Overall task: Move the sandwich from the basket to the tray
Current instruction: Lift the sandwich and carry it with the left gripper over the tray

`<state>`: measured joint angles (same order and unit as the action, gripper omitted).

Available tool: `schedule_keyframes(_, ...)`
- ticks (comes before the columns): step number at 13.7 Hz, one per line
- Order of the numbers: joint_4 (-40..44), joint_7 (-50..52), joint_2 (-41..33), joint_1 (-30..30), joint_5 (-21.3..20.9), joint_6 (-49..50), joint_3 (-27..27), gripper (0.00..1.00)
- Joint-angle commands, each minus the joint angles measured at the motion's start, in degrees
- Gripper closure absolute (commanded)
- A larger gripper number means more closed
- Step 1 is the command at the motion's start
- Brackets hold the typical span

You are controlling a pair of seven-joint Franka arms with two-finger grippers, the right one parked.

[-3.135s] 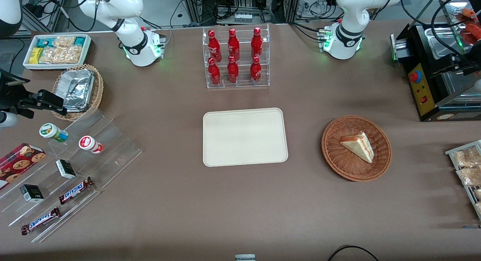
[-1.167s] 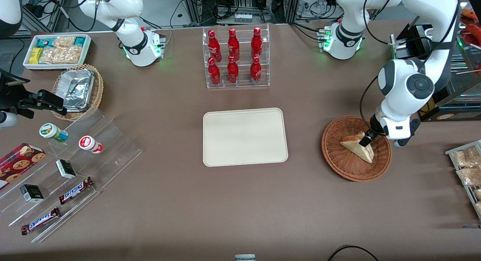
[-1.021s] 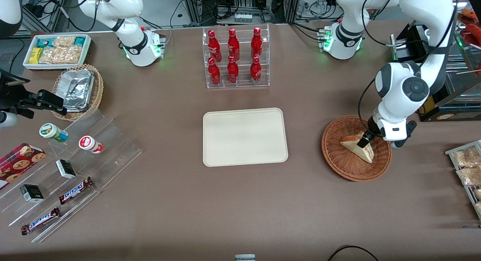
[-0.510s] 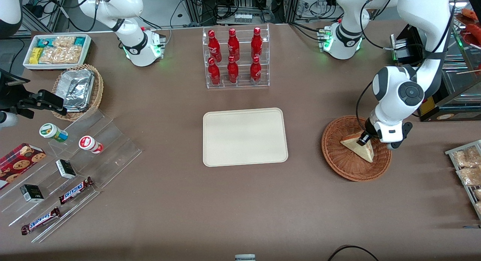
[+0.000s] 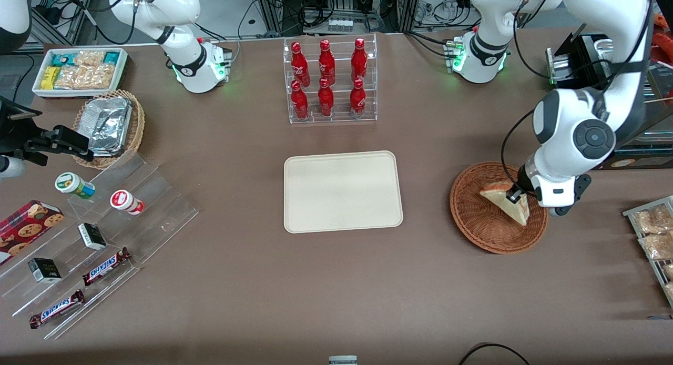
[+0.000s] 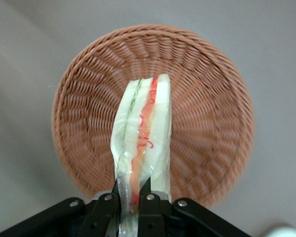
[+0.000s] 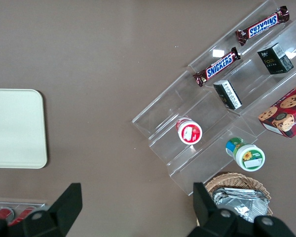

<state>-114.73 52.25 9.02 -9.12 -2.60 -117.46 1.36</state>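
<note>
Sandwich (image 6: 142, 133) pinched at one end between closed fingers of gripper (image 6: 130, 200), hanging over basket (image 6: 207, 89), apparently just clear of the weave. Step in hand: lift-out. Next: raise above the rim, then carry toward tray (image 5: 342, 191), nearer the parked arm's end, avoiding squeeze-out of filling.

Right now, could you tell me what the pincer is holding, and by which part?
The pincer is shut on the sandwich, pinching one end of the wedge above the basket.
</note>
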Motion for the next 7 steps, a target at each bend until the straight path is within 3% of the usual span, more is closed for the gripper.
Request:
schedule_keyframes(1, 9.8, -0.5, 0.1, -5.8, -0.8, 11.4, 0.4, 1.00)
schedule_keyframes(5, 15.7, -0.4, 3.5, -17.7, -0.8, 14.5, 0.4, 1.00)
schedule_keyframes(7, 20.2, -0.3, 8.7, -23.5, -0.9, 14.5, 0.4, 1.00)
